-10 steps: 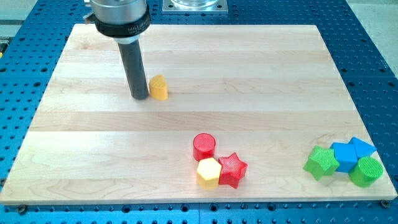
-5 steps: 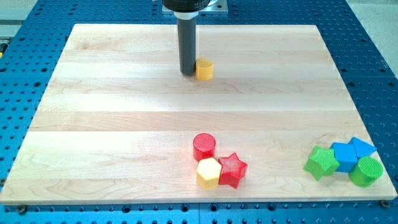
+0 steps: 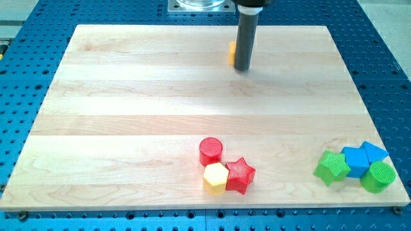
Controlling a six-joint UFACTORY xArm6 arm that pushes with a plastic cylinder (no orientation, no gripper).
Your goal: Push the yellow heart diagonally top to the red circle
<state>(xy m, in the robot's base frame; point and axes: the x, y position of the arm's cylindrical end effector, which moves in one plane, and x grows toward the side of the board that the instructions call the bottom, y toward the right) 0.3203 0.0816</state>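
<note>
**Rod standing in front of the yellow heart at the far side of the board**

My tip [image 3: 242,68] is resting on the wooden board [image 3: 128,128] in the far part, a little right of the middle. There is no gripper on this arm, only the straight dark rod, so nothing is being held. The yellow heart [image 3: 230,53] is sitting just behind the rod on its left side; the rod is covering most of it, and only a narrow yellow-orange edge is showing. Whether the tip is touching it, I cannot tell.

The red circle [image 3: 210,151] is lying well apart from the heart, in the near part of the board. The yellow hexagon [image 3: 216,178] is touching it on the near side, and the red star [image 3: 241,174] is sitting just right of the hexagon.

In the near right corner a green star [image 3: 332,167], a blue cube [image 3: 355,161], another blue block [image 3: 374,152] and a green cylinder [image 3: 378,176] are crowding together.
</note>
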